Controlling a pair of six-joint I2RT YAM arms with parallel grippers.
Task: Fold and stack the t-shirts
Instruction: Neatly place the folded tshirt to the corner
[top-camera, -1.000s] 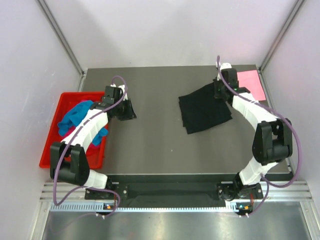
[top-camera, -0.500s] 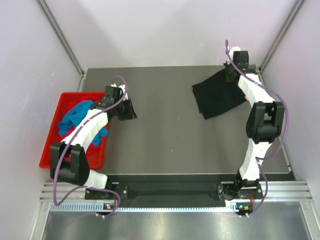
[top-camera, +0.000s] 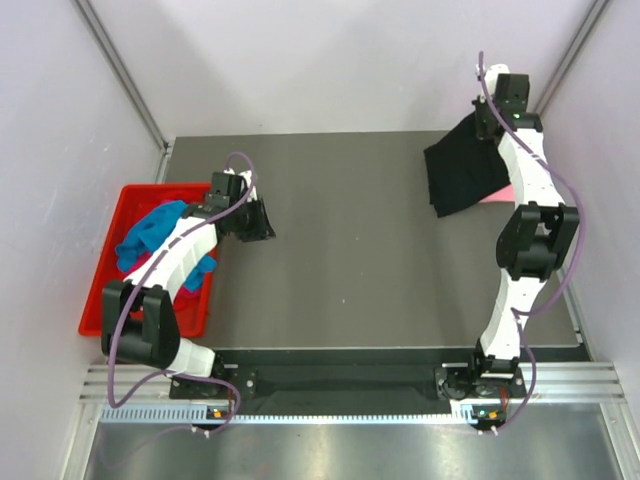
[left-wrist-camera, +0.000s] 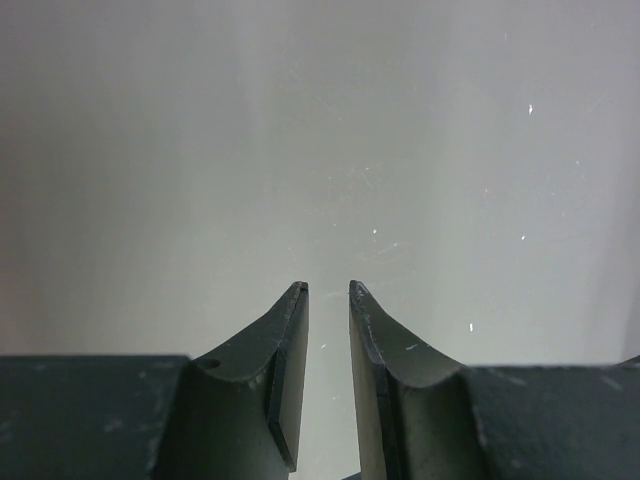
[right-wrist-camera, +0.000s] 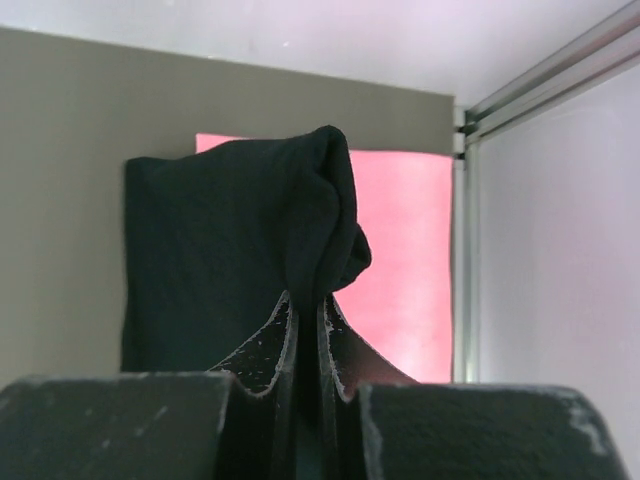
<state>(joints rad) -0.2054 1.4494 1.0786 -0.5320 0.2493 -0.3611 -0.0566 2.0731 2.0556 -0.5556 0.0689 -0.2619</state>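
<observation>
Two arms in view, only one of them loaded. Right gripper is pinched tight on a bunched edge of the black t-shirt. The cloth humps up just past the fingertips and spreads away below and to the left of them, over the far right corner of the table. Directly beyond that gripper I see the light pink t-shirt lying flat, with the black one covering its left part from my wrist view. Whether the two cloths touch, I cannot tell. Left gripper sits low over bare tabletop, jaws a narrow slot apart, nothing between them. Off to that hand's left is the red tray with the turquoise blue t-shirt heaped in it, well apart from the fingers.
</observation>
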